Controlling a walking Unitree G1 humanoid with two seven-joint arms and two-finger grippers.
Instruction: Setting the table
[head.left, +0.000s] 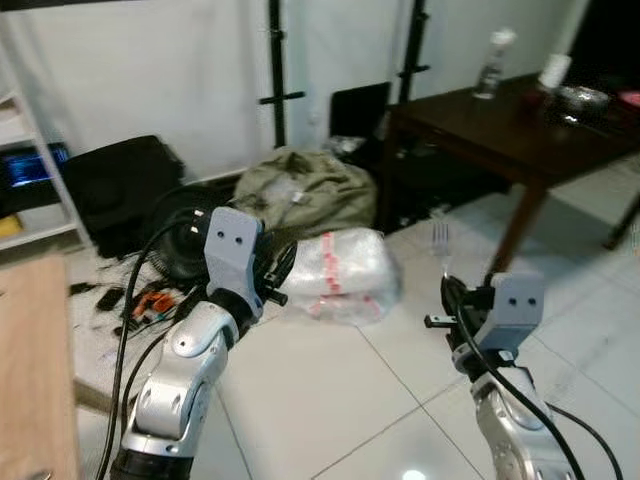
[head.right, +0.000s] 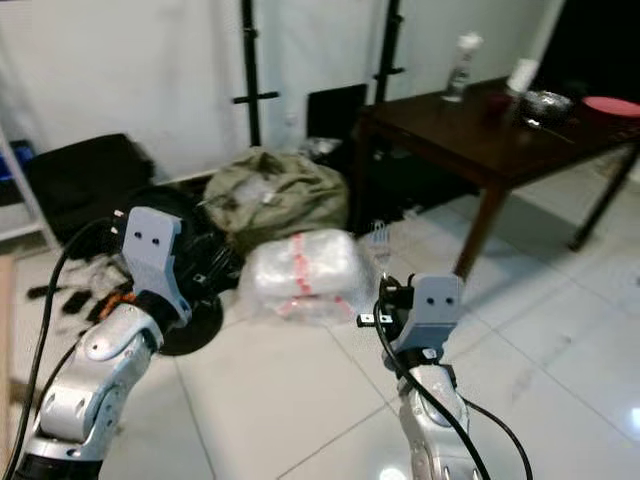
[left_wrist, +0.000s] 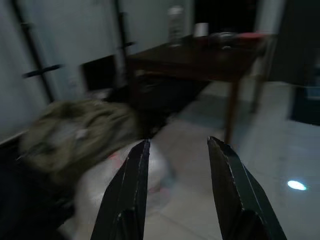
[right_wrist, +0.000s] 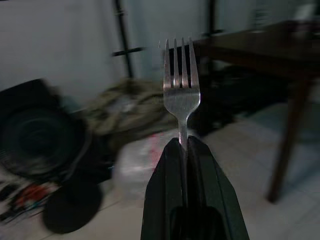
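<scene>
pinching a silver metal fork (right_wrist: 181, 85) by its handle, the right gripper (right_wrist: 184, 145) holds it upright, tines up, above the white tiled floor (head.left: 330, 400). the left gripper (left_wrist: 175, 150) is raised too, its 2 black fingers (left_wrist: 131, 180) spread and holding nothing. the dark wooden table (head.right: 490, 130) stands well ahead on the right, a clear plastic bottle (head.right: 460, 66) on it.

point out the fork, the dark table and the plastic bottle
fork (right_wrist: 181, 95), right wrist view, its neck below the tines
dark table (head.left: 490, 135), left eye view, bare top
plastic bottle (head.left: 491, 68), left eye view, its body
</scene>
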